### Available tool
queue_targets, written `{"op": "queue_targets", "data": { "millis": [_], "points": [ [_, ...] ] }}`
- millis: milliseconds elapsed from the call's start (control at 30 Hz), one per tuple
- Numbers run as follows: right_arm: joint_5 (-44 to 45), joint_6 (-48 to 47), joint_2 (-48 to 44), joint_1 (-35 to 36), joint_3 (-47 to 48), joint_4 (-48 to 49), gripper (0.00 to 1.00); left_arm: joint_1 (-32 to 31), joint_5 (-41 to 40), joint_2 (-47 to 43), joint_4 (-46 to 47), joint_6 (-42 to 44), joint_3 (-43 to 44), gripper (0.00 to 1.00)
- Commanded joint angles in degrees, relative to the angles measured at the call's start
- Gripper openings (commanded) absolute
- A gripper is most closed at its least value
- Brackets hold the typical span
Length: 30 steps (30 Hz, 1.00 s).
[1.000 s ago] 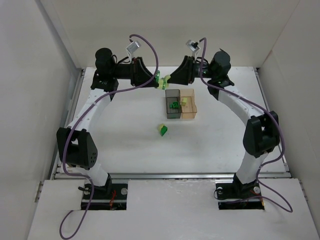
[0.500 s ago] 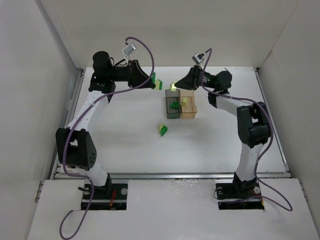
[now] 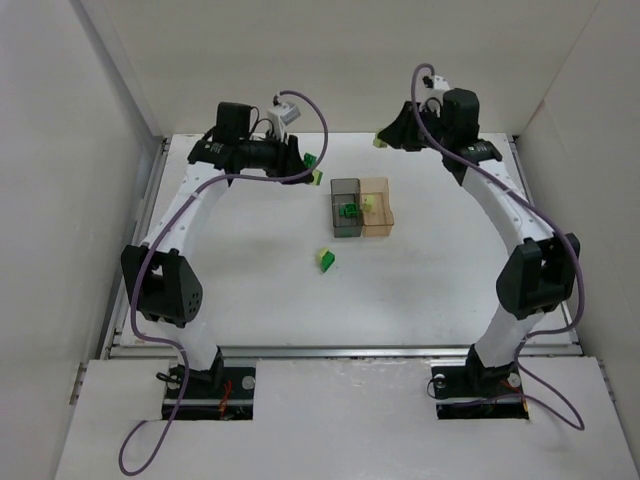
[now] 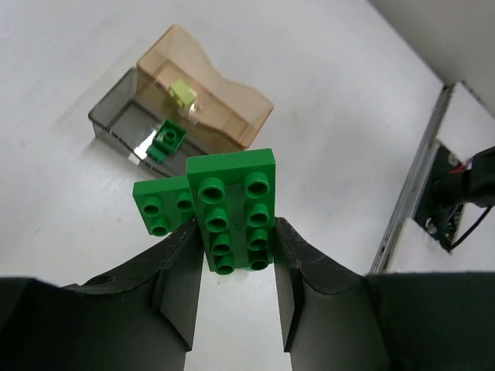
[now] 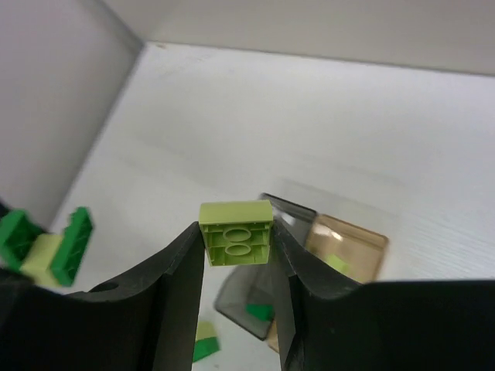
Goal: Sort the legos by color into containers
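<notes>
So, both arms are loaded here. The left end effector (image 3: 312,167) is clenched on a dark green flat lego plate (image 4: 230,185). A second dark green plate (image 4: 162,205) is stuck to its side, with a pale yellow-green one between them, so three pieces are carried in one grip. They're held above the white bench (image 3: 250,270), just left of and beyond the containers, studs turned to the wrist camera.

The right end effector (image 3: 384,139) is pinched across the sides of a small pale yellow-green lego brick (image 5: 236,232), held up on the far side of the boxes. It looks like both colours are joined together in the left arm's grip, with only pale in the right.

One dark green brick (image 4: 167,137) is already lying in the smoky grey translucent box (image 4: 112,124). One pale brick (image 4: 180,93) sits in the pale orange translucent box (image 4: 224,108) touching it on the right. So grey is probably meant for dark and orange for pale.

A loose green-and-pale pair (image 3: 325,259) is left on the bench, near side of the boxes. No held piece is dropped yet; each is kept close to its matching box.
</notes>
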Motion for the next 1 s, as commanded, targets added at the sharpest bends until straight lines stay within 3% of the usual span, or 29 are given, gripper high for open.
{"op": "queue_targets", "data": {
  "millis": [0,200,300,333,400,433,533,600,800,867,967],
  "points": [
    [18.97,-13.05,6.52,2.5,4.42,-24.44,0.0,-1.12,-6.57,-3.97,-2.78,6.19,-1.77,0.0],
    [23.21,-13.59,11.63,6.03,4.96,-28.77,0.0,-1.12,-3.23,-3.97,-3.3,6.2,-1.25,0.0],
    [21.88,-14.11,13.29,6.82,4.96,-29.3,0.07,-1.12,-3.23,-3.97,-3.3,6.2,-1.25,0.0],
    [21.88,-14.11,13.3,6.82,4.96,-29.82,0.24,-1.12,-3.23,-3.97,-3.82,6.2,-1.25,0.0],
    [21.01,-14.11,13.3,6.82,4.96,-29.82,0.44,-1.12,-2.7,-3.97,-3.83,6.2,-1.25,0.0],
    [18.56,-14.11,12.78,6.82,4.96,-29.21,0.67,-1.12,-2.7,-3.97,-3.83,6.2,-1.25,0.0],
    [14.25,-16.21,9.45,6.82,4.96,-26.93,0.99,-1.12,-0.69,-3.97,-4.35,6.2,-0.2,0.0],
    [9.33,-17.45,7.42,6.82,4.44,-25.44,0.99,-1.12,0.9,-3.97,-4.88,6.72,0.41,0.0],
    [-12.43,-23.69,-4.43,6.29,-2.32,-13.32,1.0,-1.12,18.02,-3.97,-5.94,13.57,1.99,0.0],
    [-16.95,-23.69,-9.08,6.82,-6.8,-6.75,1.0,-1.12,23.81,-3.97,-5.94,14.28,3.14,0.0],
    [-24.16,-20.2,-9.9,6.82,-6.99,-4.77,1.0,-1.12,25.78,-3.97,-5.94,16.73,5.85,0.0]
  ]
}}
